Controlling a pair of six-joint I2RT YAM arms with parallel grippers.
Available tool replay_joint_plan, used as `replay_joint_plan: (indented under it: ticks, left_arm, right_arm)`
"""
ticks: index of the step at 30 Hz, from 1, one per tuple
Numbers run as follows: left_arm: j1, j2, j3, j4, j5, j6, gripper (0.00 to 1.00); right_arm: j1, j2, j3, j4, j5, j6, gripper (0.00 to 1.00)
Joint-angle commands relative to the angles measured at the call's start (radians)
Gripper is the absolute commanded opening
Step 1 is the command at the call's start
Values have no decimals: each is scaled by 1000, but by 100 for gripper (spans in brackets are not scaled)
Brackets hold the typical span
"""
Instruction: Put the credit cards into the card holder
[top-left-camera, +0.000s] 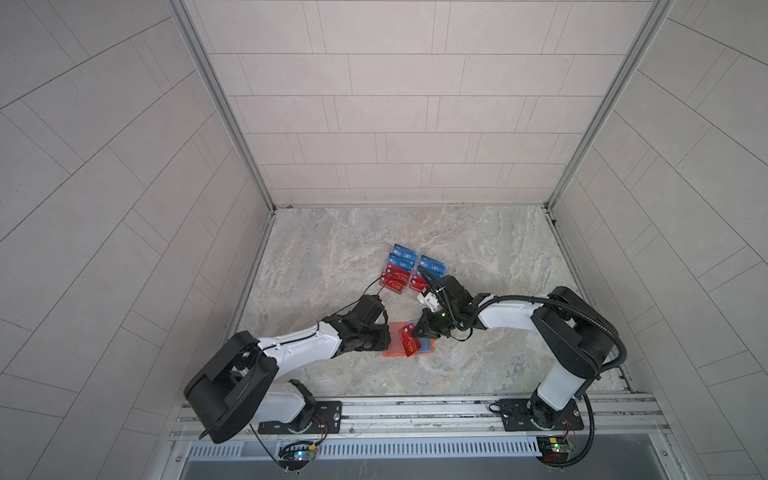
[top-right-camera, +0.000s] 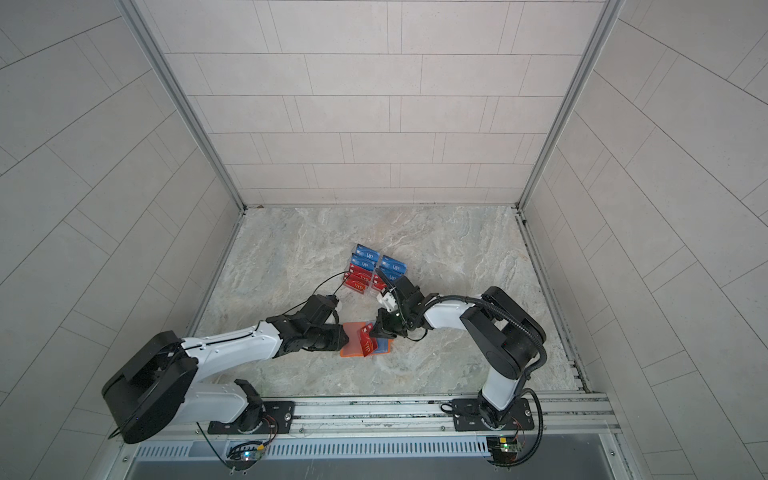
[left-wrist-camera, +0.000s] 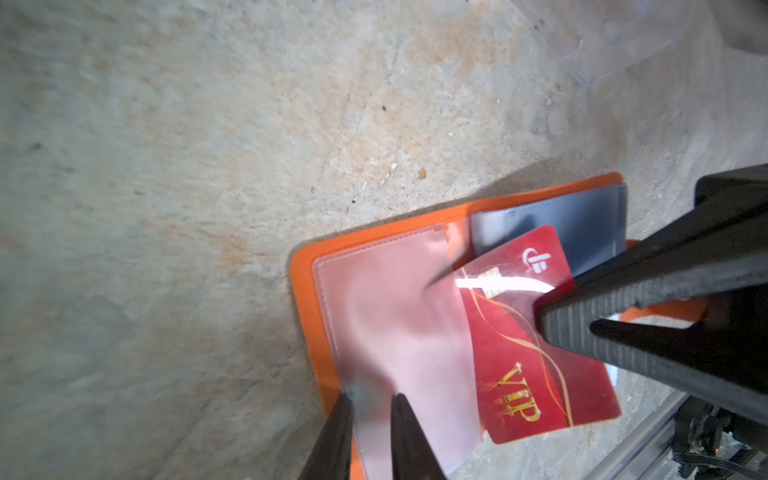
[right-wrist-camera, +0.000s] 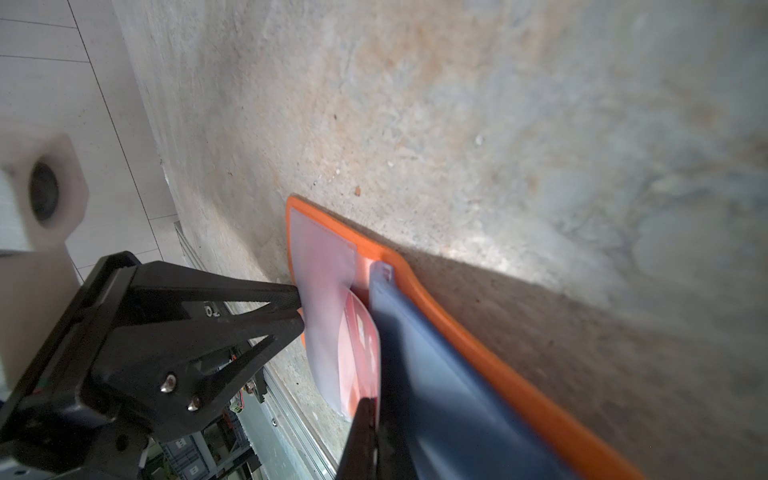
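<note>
Left tool pinches sleeve open, right tool pinches red card partway into card holder; racked cards remain.

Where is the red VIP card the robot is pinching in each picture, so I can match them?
In a top view: the red card is low in the middle, tilted over the card holder.
In a top view: red card, same spot, between the two arm tips.
Left wrist: red card beside the clear sleeve, pinched by the right gripper.
Right wrist: red card between the clear sleeve and the blue page.
Shared landmark: the orange card holder.
</note>
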Motion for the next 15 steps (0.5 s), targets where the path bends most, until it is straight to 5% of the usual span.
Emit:
replay_joint_plan:
  ticks: [1,15]
  left_arm:
    - [5,-3,-7,-57,-7,14,23]
    - [4,-1,9,-83,-7,29,25]
  right_arm:
    - [-4,17,-27,-11,104,49,0]
    - [-4,51,-59,110,111,149,0]
